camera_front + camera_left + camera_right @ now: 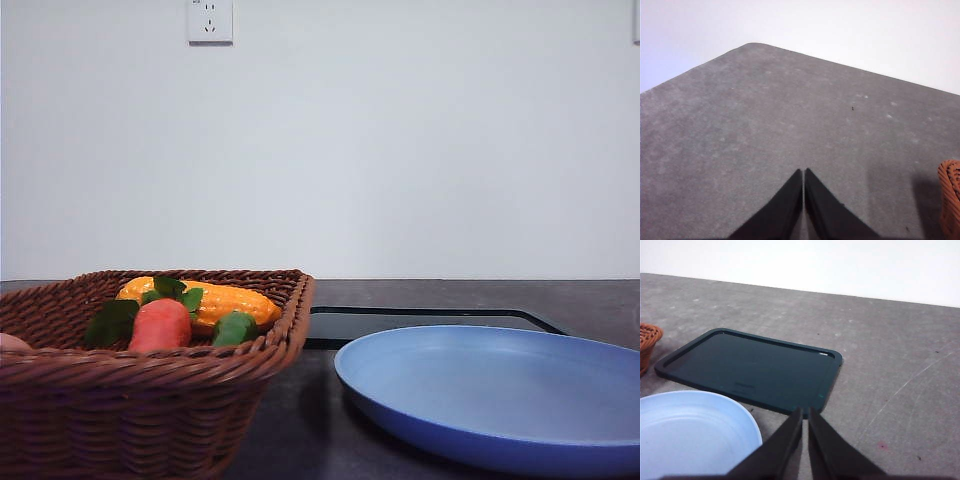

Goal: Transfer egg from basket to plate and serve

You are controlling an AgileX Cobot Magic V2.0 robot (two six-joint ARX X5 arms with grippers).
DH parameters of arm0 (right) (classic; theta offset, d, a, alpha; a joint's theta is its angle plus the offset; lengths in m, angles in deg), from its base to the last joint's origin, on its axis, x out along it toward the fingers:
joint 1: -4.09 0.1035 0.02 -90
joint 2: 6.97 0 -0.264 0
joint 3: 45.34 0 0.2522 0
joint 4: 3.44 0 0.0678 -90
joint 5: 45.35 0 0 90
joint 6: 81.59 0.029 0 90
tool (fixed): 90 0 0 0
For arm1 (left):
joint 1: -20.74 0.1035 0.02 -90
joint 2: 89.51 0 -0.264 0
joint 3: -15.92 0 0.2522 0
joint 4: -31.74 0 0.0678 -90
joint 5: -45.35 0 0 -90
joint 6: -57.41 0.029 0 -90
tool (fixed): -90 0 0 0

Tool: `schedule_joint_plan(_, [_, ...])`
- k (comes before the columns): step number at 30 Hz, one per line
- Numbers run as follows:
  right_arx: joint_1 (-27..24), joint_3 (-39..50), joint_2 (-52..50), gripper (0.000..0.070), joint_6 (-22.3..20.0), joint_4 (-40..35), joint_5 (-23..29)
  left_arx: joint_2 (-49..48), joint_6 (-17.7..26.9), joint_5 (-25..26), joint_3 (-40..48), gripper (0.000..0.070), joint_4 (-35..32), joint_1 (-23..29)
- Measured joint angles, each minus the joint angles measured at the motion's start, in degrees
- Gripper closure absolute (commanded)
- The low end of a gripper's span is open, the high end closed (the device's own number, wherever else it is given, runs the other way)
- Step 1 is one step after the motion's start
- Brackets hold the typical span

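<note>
The brown wicker basket (pixel 150 400) stands at the front left of the table. A pinkish sliver of the egg (pixel 8 342) peeks over its rim at the picture's left edge, the rest cut off. The light blue plate (pixel 500 400) lies empty to the right of the basket. In the left wrist view my left gripper (pixel 803 174) is shut over bare grey table, holding nothing, with a corner of the basket (pixel 951 197) off to one side. My right gripper (pixel 805 412) is shut and empty, its tips over the near edge of the black tray beside the plate (pixel 690 435).
An orange-red toy carrot (pixel 160 322), a yellow corn cob (pixel 225 300) and a small green vegetable (pixel 235 328) lie in the basket. A flat black tray (pixel 750 367) lies behind the plate. A white wall with a socket (pixel 210 20) stands behind the grey table (pixel 765 125).
</note>
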Motion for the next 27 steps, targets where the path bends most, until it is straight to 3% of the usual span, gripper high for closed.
schedule_joint_plan(4, [0.0,0.0,0.0,0.0700,1.5,0.0,0.0,0.0,-0.3,0.0,0.0,0.0700,-0.1,0.0])
schedule_joint_plan(14, [0.0,0.0,0.0,0.0700,16.6,0.0,-0.1,0.0,-10.0,0.6,0.0,0.0700,-0.9,0.0])
schedule_joint_plan(21, [0.0,-0.8,0.2,0.0700,22.2,2.0,1.0,0.1,-12.5,12.4,0.0,0.0700,-0.6,0.0])
schedule_joint_plan(27, [0.0,-6.4,5.4,0.0700,23.2,5.7,3.1,2.6,-14.8,15.4,-2.0,0.0700,4.8,0.0])
